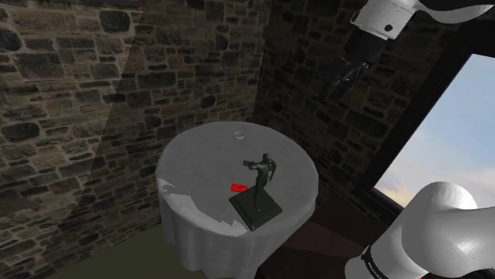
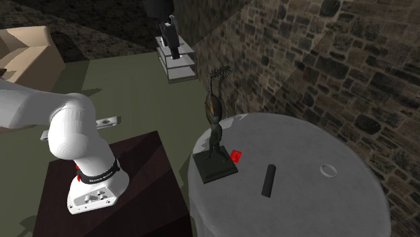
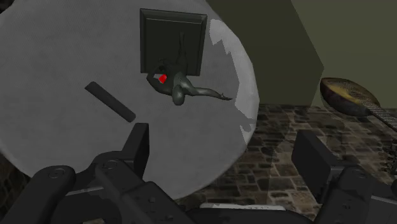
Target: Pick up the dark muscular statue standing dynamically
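Note:
The dark muscular statue (image 1: 262, 169) stands upright on a dark square base (image 1: 255, 209) near the round table's edge closest to the stand. In the second exterior view the statue (image 2: 214, 124) rises at the table's left side. My gripper (image 1: 343, 79) hangs high above and away from the table, toward the shoulder view's upper right. From the wrist view I look down on the statue (image 3: 179, 87) and its base (image 3: 172, 35), far below and ahead of the gripper (image 3: 226, 156). Its fingers (image 3: 137, 149) stand wide apart with nothing between them.
A round table (image 1: 198, 158) draped in a pale cloth also carries a small red object (image 2: 235, 155) beside the base, a dark bar (image 2: 268, 180) and a small ring (image 2: 328, 170). A stringed instrument (image 3: 350, 95) leans by the stone wall (image 1: 95, 87). The stand (image 2: 134, 182) sits next to the table.

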